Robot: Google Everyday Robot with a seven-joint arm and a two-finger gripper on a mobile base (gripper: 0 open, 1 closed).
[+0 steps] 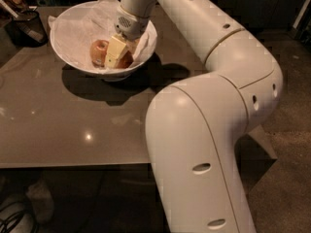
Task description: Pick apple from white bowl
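The white bowl point(73, 30), lined with crinkled white paper, stands on the table at the far left. Two apples lie in it. The orange-red apple point(127, 61) is on the right, largely hidden behind my gripper. The paler apple with yellowish patches point(98, 51) lies to its left. My gripper point(119, 56) reaches down into the bowl from the far side and sits right at the orange-red apple, beside the paler one. The arm's big white links fill the right and front of the view.
A dark mesh cup point(26, 25) stands at the table's far left, next to the bowl. The glossy brown table point(73, 115) runs toward me, its front edge low in the view. Dark floor lies to the right.
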